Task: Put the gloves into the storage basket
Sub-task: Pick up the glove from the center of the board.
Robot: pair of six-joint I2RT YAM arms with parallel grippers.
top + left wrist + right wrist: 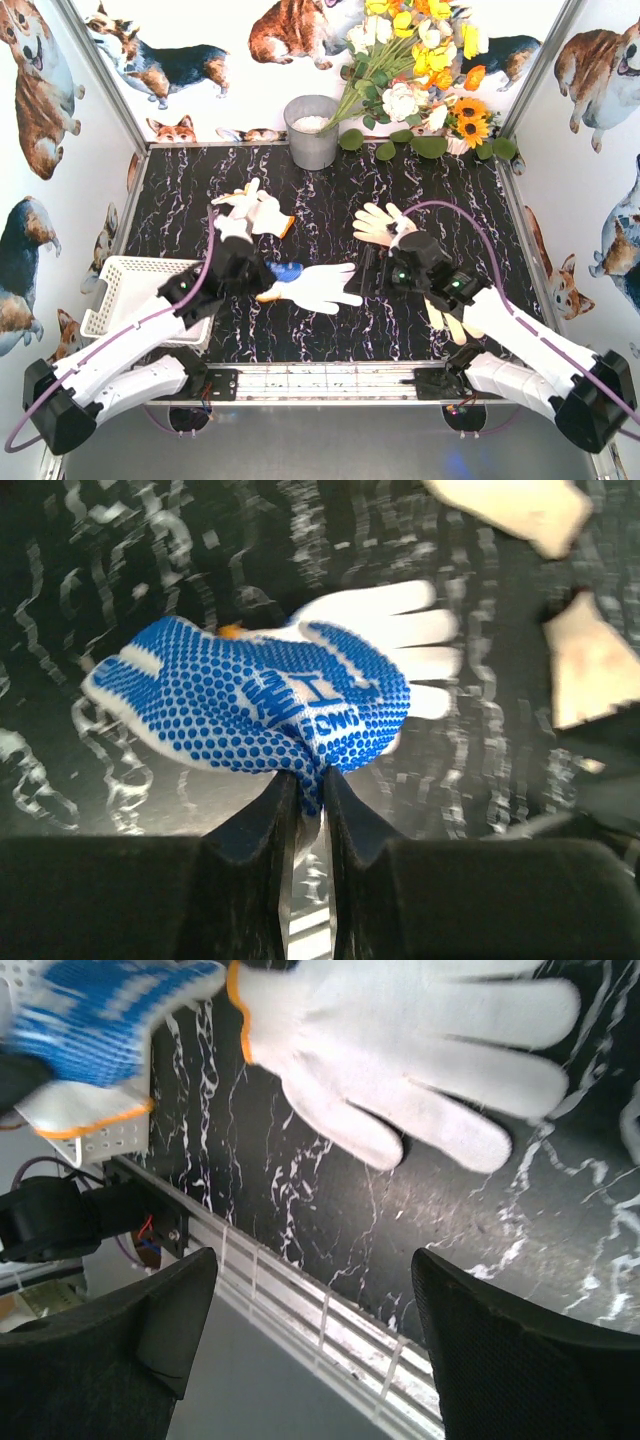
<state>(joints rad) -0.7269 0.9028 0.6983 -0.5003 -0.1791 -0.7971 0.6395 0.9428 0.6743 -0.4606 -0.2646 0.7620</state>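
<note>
- Pinching a fold of the blue-dotted glove (250, 695) in my left jaws, which stand all but closed on the fabric. The rest of the glove bunches just ahead of the tips, its long axis lying crosswise to them.
- The glove is clear of the counter (330, 190).
- The storage basket (120, 300) sits behind the left jaws, back along my left arm (150, 320), whose forearm passes over the basket's inner end. As I judge it, the carry depends on this: glove ahead of the tips, basket behind and to the outer side, so I would lift, draw back and swing outward.
- My left arm is plainly the nearer one to the basket, and it reaches forward with the wrist tipped down at the counter.
- A white glove (322, 288) lies just past the pinched one, between my two sets of jaws, cuff toward the left ones and fingers toward the right ones.
- My right jaws gape wide with nothing between them, well above the counter, well apart from the basket. My right arm (520, 335) stretches inward.
- More white gloves (255, 212) lie farther ahead of the left jaws, and a cream glove (378, 222) lies beyond the right ones.
</note>
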